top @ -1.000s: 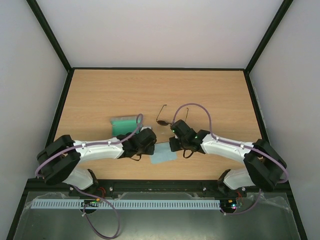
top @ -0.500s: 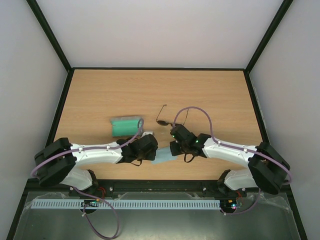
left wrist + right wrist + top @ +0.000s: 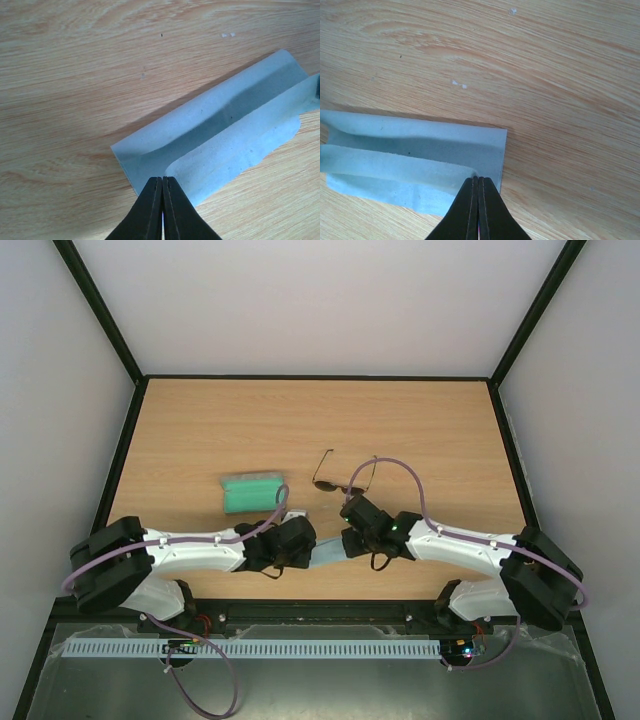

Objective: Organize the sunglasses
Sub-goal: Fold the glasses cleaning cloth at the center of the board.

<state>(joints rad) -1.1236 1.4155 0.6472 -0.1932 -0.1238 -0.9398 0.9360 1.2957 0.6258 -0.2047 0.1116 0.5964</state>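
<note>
The sunglasses (image 3: 340,478), thin dark wire frame with dark lenses, lie open on the table just beyond the right wrist. The grey case (image 3: 251,491) with green lining lies open to their left. The light blue cloth (image 3: 328,551) lies between the two grippers, partly folded over. My left gripper (image 3: 162,178) is shut on the cloth's (image 3: 220,135) left near corner. My right gripper (image 3: 478,179) is shut on the cloth's (image 3: 410,155) right near corner. In the top view the left gripper (image 3: 303,545) and the right gripper (image 3: 350,542) sit at the cloth's two ends.
The wooden table (image 3: 420,430) has a black raised rim (image 3: 320,377) and white walls round it. The arms' bases stand at the near edge.
Both grippers have drawn nearer the front edge with the cloth's edge in them, folding it into a narrower strip. The sunglasses and case have not moved.
</note>
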